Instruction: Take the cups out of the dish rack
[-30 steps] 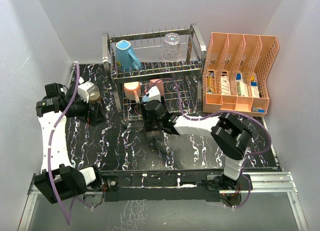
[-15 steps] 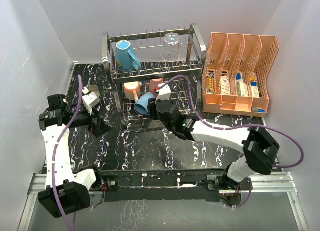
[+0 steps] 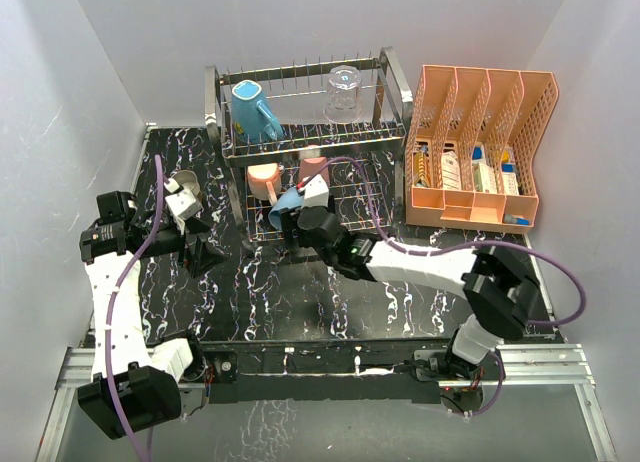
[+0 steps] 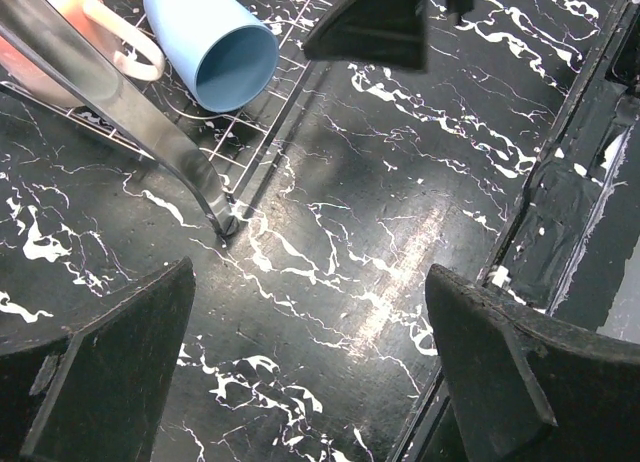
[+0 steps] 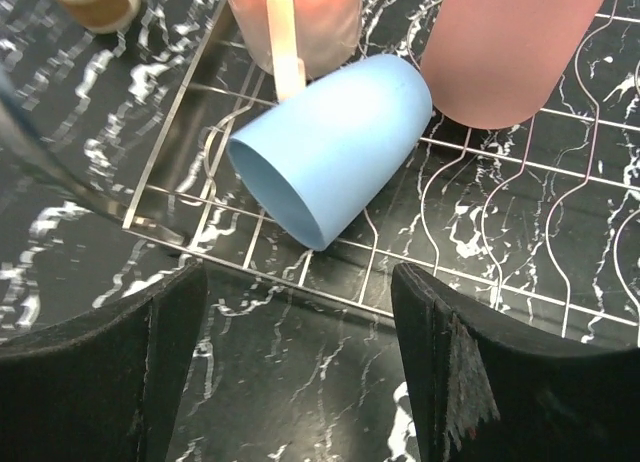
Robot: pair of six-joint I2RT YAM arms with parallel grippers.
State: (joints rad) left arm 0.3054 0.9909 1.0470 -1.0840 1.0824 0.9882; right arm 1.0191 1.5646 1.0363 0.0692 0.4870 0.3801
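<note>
The dish rack point(image 3: 394, 78) stands at the back. A teal mug point(image 3: 254, 110) and a clear glass point(image 3: 343, 91) sit on its upper tier. On the lower tier are a pale pink mug point(image 3: 263, 178), a salmon tumbler point(image 3: 314, 168) and a light blue tumbler point(image 3: 281, 210) lying on its side, mouth toward the front-left corner. My right gripper point(image 5: 300, 282) is open just in front of that blue tumbler point(image 5: 335, 142), apart from it. A tan cup point(image 3: 188, 185) stands on the table left of the rack. My left gripper point(image 4: 310, 282) is open over bare table, holding nothing.
An orange perforated file organiser point(image 3: 480, 92) with items inside stands right of the rack. The rack's arched steel leg point(image 4: 120, 107) meets the table close to my left gripper. White walls close in the left, back and right sides.
My right gripper has let go of the light blue tumbler, which now lies tipped on the lower tier, and has drawn back. My left arm pulled away from the tan cup.
</note>
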